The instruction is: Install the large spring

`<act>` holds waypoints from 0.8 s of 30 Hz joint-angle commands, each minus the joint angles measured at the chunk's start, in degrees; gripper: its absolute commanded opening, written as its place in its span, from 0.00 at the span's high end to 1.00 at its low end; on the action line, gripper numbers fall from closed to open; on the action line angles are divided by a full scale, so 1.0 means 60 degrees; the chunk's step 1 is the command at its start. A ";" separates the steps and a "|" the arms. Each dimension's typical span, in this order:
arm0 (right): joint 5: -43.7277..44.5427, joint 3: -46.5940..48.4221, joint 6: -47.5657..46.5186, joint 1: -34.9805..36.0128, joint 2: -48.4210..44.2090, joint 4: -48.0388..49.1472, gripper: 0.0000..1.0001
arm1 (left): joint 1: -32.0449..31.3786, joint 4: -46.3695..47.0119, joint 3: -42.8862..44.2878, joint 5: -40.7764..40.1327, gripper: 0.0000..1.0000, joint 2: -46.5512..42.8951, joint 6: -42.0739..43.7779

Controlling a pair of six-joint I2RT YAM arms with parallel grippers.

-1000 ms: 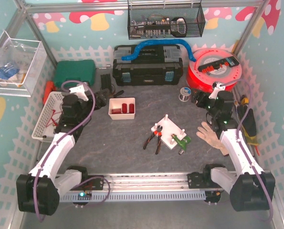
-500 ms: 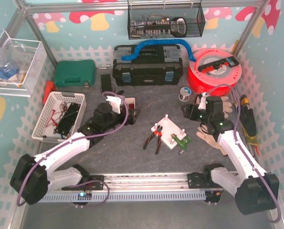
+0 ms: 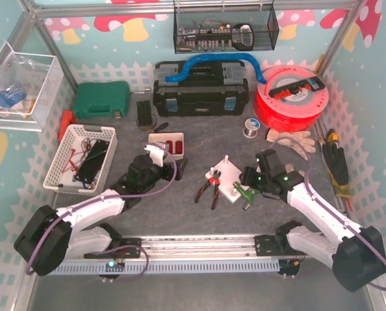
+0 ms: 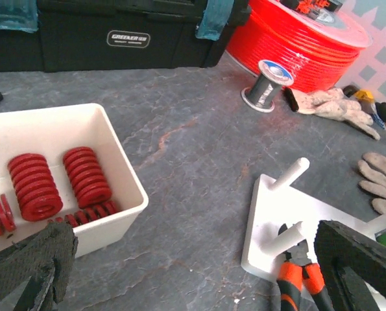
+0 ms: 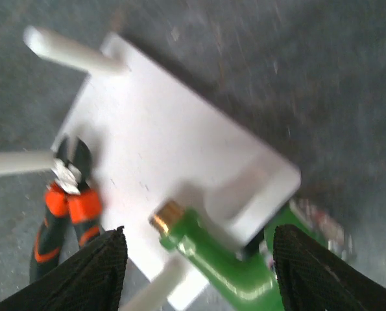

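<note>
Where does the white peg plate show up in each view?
Top external: white peg plate just right of centre.
Left wrist: white peg plate at lower right.
Right wrist: white peg plate fills the middle.
Shared landmark: orange-handled pliers at its edge in all three.

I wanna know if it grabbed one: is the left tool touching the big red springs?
Apart. Left wrist view: the big red springs lie inside the white box, whose wall separates them from the open left tool.

the left arm (image 3: pixel 92 206) and right arm (image 3: pixel 319 206) have white link shells, chunky black joint housings and a purple cable (image 3: pixel 174 170) running along each. finger pads (image 4: pixel 30 259) are black and coarse-textured.
</note>
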 commanded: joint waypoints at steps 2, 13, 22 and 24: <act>0.0643 -0.0464 0.2743 0.0921 -0.0393 -0.2022 0.36 | -0.0039 0.0828 -0.0265 -0.0515 0.01 -0.0309 0.0443; 0.1002 -0.1256 0.3693 0.1818 -0.0710 -0.2131 0.47 | -0.0201 0.0792 -0.0281 -0.0313 0.01 -0.0606 0.0358; 0.1148 -0.1372 0.3444 0.1919 0.0116 -0.1386 0.50 | -0.0243 0.0694 -0.0325 -0.0571 0.01 -0.0766 0.0409; 0.1147 -0.1483 0.3450 0.1912 0.0157 -0.1274 0.51 | -0.0254 0.0665 -0.0302 -0.0596 0.01 -0.0754 0.0417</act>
